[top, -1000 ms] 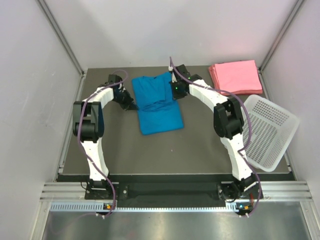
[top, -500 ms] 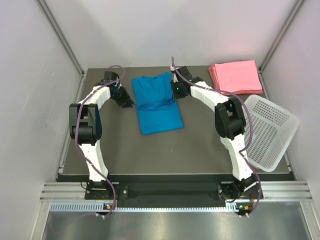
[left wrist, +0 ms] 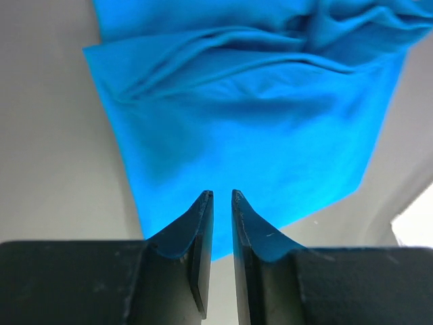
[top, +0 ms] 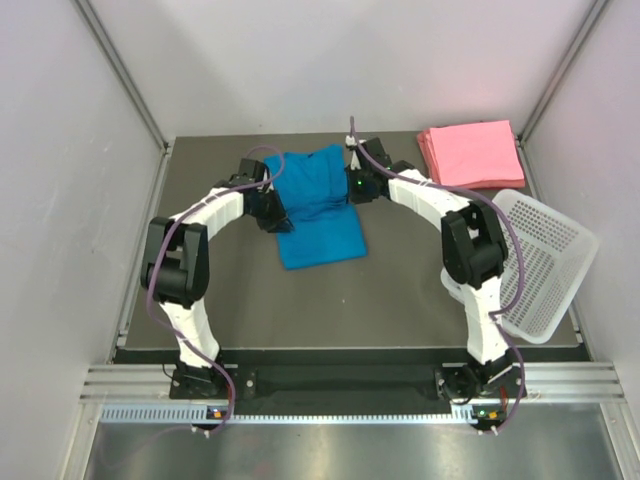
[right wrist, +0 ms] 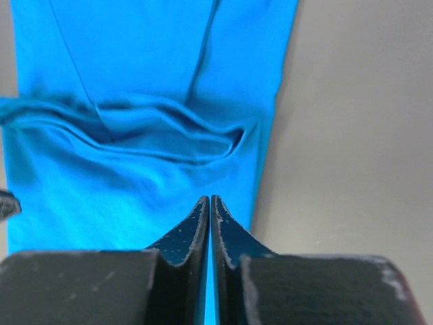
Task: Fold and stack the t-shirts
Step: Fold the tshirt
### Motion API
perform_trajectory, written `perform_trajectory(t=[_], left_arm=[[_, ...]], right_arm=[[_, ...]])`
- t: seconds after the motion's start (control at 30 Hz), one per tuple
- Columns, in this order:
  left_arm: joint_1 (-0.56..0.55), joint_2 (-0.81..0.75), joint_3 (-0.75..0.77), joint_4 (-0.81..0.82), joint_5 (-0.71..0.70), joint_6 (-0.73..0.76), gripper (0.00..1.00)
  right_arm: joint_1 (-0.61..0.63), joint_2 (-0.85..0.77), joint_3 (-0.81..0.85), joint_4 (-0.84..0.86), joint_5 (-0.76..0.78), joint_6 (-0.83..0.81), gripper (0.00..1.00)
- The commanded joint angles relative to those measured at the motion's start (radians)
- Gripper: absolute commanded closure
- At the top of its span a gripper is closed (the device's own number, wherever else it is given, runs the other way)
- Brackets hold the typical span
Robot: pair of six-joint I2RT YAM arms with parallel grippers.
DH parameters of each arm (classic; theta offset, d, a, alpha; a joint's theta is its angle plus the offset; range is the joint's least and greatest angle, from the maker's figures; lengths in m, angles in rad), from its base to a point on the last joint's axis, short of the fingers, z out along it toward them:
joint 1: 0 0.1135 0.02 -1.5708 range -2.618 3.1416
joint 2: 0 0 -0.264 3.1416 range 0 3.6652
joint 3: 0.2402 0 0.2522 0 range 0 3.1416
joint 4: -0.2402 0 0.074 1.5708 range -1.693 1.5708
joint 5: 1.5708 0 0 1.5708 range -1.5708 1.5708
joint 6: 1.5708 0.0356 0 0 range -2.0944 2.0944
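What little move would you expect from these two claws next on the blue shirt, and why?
Probably the left claw nips shut on the left edge of the blue t-shirt. Its jaws stand slightly apart there, while the right claw is shut at the opposite edge. A rumpled ridge crosses the shirt between them, so a grip on both sides looks needed for folding it.

Blue t-shirt (top: 318, 215): soft matt cloth, creased. Tabletop (top: 400, 290): smooth matt grey. Basket (top: 545, 260): white perforated plastic. Left fingers (left wrist: 199, 233): matt black, scuffed.
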Motion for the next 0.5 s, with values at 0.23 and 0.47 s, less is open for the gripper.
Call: perform_trajectory(t=[0.23,0.47], left_arm=[[0.015,0.115,0.096,-0.007,-0.095,0.027,0.78],[0.028,0.178,0.22,-0.043,-0.146,0.028,0.78]], right_arm=[[0.034,0.037,0.004,0.084,-0.031,0.059,1.0],[0.021,0.116,0.104,0.053,0.0,0.073,1.0]])
